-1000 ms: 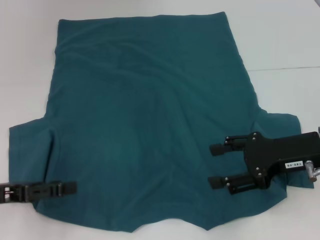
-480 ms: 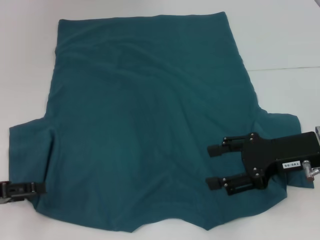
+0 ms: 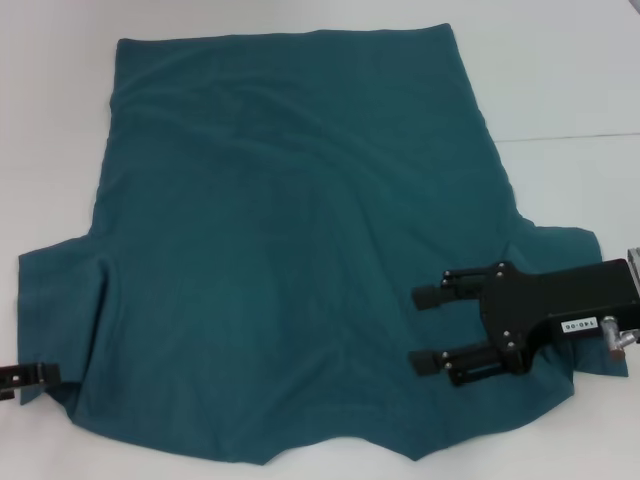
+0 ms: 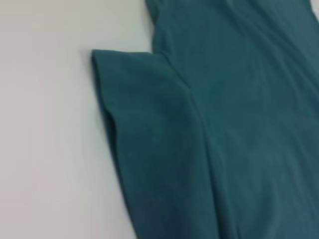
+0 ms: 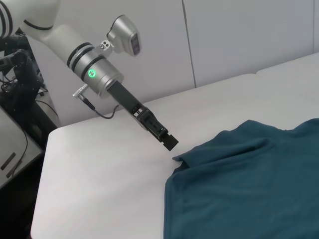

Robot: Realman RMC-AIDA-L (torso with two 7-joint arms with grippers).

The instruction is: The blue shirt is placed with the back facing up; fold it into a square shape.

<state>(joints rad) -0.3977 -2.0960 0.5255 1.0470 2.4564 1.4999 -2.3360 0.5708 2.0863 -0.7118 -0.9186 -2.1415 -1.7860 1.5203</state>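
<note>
The blue shirt (image 3: 290, 250) lies spread flat on the white table, with its sleeves toward me and its hem at the far side. My right gripper (image 3: 426, 328) stands open over the shirt by the right sleeve (image 3: 560, 250), nothing between its fingers. Only the tip of my left gripper (image 3: 30, 374) shows at the left edge, at the near corner of the left sleeve (image 3: 60, 300). In the right wrist view the left gripper (image 5: 168, 141) looks shut, just off the sleeve corner (image 5: 182, 158). The left wrist view shows the left sleeve (image 4: 144, 124) and no fingers.
White table (image 3: 560, 90) surrounds the shirt on the left, right and far sides. A seam line in the table (image 3: 570, 137) runs at the right. Beyond the table's end stand a wall and dark equipment (image 5: 20, 84).
My left gripper has drawn back to the left, to the near corner of the shirt's left sleeve, until only its tip shows. My right gripper has shifted slightly left.
</note>
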